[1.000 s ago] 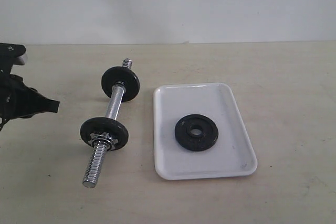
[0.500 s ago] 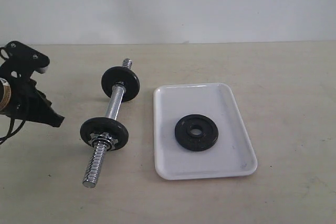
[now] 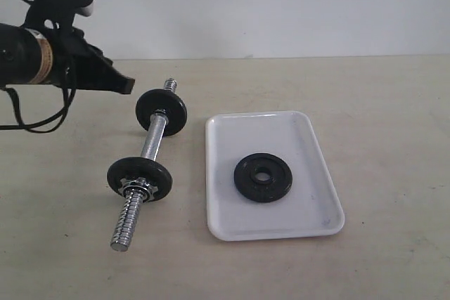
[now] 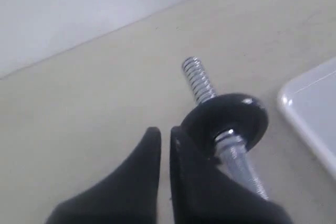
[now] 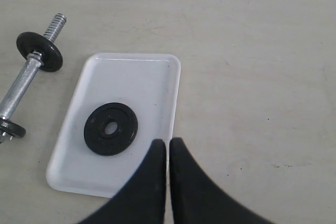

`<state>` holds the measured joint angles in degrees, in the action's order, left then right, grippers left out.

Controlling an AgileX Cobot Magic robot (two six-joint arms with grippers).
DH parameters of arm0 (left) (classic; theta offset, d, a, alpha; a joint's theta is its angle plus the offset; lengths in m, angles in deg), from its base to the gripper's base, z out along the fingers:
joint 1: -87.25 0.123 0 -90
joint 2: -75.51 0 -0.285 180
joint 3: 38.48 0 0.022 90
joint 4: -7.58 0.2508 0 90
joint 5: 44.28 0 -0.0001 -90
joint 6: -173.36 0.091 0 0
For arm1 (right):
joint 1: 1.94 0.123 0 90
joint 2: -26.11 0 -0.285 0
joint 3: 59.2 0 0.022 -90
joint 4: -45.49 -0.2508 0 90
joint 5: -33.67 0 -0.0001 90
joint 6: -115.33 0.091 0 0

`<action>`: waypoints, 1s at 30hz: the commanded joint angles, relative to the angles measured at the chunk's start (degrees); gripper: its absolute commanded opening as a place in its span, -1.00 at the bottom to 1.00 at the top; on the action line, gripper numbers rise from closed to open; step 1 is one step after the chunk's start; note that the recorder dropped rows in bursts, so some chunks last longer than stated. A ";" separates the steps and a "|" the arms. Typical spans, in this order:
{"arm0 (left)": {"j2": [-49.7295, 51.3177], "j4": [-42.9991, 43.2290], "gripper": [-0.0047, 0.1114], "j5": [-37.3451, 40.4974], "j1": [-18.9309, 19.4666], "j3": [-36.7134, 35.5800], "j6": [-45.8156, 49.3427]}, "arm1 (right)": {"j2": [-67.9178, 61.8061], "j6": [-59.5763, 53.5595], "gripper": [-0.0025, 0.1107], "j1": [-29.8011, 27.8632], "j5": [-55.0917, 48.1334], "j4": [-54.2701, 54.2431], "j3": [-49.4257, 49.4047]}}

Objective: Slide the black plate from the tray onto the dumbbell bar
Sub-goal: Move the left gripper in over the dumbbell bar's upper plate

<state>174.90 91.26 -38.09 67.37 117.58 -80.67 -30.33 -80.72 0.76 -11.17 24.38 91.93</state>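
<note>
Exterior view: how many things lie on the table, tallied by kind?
dumbbell bar: 1
tray: 1
black discs: 3, the black plate in the tray plus two mounted discs on the bar
Total: 5

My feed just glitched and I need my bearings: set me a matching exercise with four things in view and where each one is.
1. small round black cast-iron plate
2. white rectangular plastic tray
3. chrome steel dumbbell bar
4. left gripper

A. holds the plate
B. lies flat, hole up
C. in the air near the bar's far end
D. lies left of the tray, exterior view

Pairs: 1-B, 2-A, 3-D, 4-C
</note>
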 commanded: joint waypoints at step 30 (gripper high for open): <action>16.89 -26.59 0.96 3.03 -5.46 10.19 -1.80 | -0.01 -2.78 -0.96 -0.21 -1.87 -2.81 0.37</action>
<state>190.86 67.46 -36.76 62.44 127.42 -81.94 -30.33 -82.89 0.76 -13.12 21.90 91.93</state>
